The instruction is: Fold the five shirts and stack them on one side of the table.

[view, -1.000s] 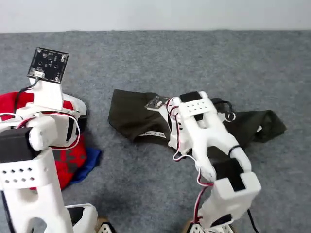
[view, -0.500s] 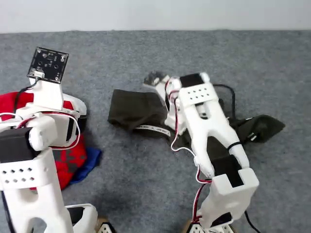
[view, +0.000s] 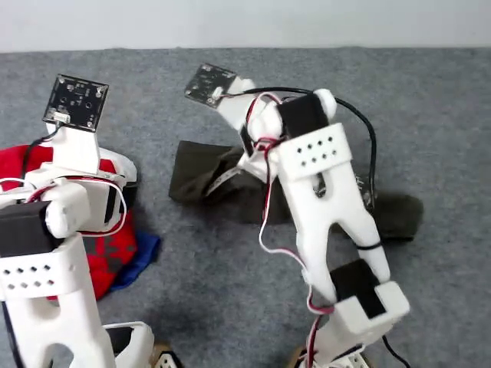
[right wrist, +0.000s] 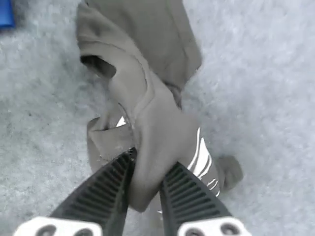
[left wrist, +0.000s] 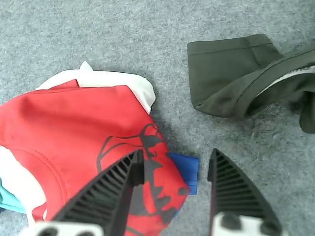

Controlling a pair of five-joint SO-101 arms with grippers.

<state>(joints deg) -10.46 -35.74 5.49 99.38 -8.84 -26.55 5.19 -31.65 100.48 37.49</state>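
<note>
Grips bunched dark olive fabric shirt (right wrist: 147,93) in right claw (right wrist: 148,163) over grey carpeted bench (right wrist: 256,73). Holds left claw (left wrist: 175,156) released above edge of folded red printed shirt (left wrist: 74,123).

Made out no readable text, number or sign anywhere. Noted a dark graphic (left wrist: 147,142) printed on the red shirt (left wrist: 64,118), without legible letters. Saw white marks (right wrist: 201,153) on the olive shirt (right wrist: 152,113), too small to read.
</note>
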